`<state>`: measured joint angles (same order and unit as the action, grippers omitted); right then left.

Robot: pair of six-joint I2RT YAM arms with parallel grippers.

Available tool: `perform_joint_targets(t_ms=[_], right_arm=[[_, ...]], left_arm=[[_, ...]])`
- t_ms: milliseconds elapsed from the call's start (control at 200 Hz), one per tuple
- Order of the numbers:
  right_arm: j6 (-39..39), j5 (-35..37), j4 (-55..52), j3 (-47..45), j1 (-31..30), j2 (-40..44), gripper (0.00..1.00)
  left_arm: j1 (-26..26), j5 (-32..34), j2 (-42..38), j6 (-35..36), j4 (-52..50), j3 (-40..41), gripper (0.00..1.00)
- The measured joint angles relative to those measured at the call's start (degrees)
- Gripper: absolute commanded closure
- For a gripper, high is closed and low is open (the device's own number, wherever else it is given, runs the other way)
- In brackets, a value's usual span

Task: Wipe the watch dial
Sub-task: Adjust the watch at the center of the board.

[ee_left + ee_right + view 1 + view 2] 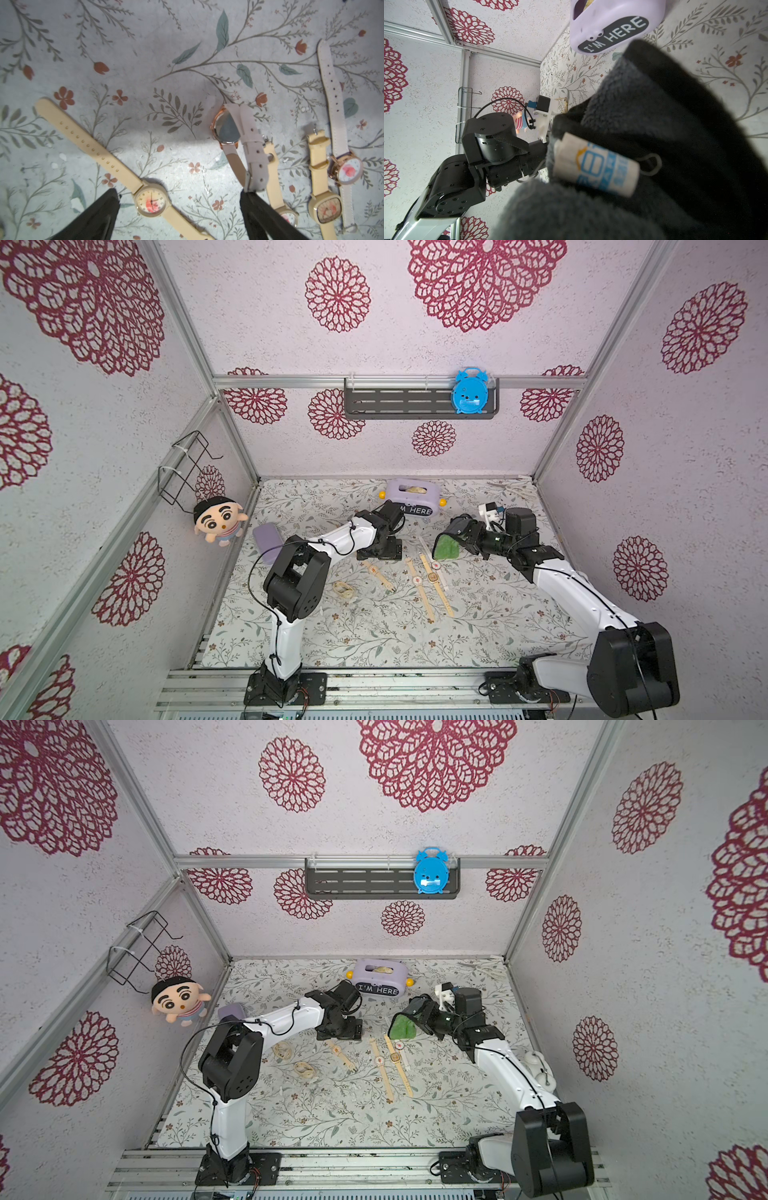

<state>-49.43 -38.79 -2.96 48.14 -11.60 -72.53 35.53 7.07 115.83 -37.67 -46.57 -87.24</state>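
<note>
Several watches lie in a row on the floral table. A beige round watch (151, 202) (374, 570) has a red smear on its dial. It lies on the table between the fingers of my open left gripper (179, 207) (380, 553), which hovers just above it without touching. My right gripper (453, 540) is shut on a folded cloth (446, 548) (654, 124), green on one side and dark grey on the other. It holds the cloth above the table, just behind the right-hand watches. The cloth hides the right jaws in the wrist view.
A square beige watch (325, 207), a white-strap watch with a red smear (349, 171) and a face-down pink-strap watch (226, 128) lie close by. A curled watch (345, 590), a purple "I'M HERE" box (411, 493) and a purple case (268, 541) also sit on the table.
</note>
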Motion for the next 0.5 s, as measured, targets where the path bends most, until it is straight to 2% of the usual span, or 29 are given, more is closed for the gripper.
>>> perform_joint_targets(t_ms=[115, 355, 500], right_arm=[[0.6, 0.0, -0.8, 0.0, 0.0, 0.2, 1.00], [1.4, 0.0, -1.6, -0.2, 0.0, 2.2, 1.00], [1.4, 0.0, -1.7, -0.8, 0.0, 2.4, 1.00]], left_arm=[[0.0, 2.7, 0.0, -1.6, -0.9, 0.0, 0.04], [0.0, 4.2, -0.3, -3.5, -0.9, 0.3, 0.05], [0.5, 5.8, -3.9, -5.2, -1.4, 1.5, 0.03]])
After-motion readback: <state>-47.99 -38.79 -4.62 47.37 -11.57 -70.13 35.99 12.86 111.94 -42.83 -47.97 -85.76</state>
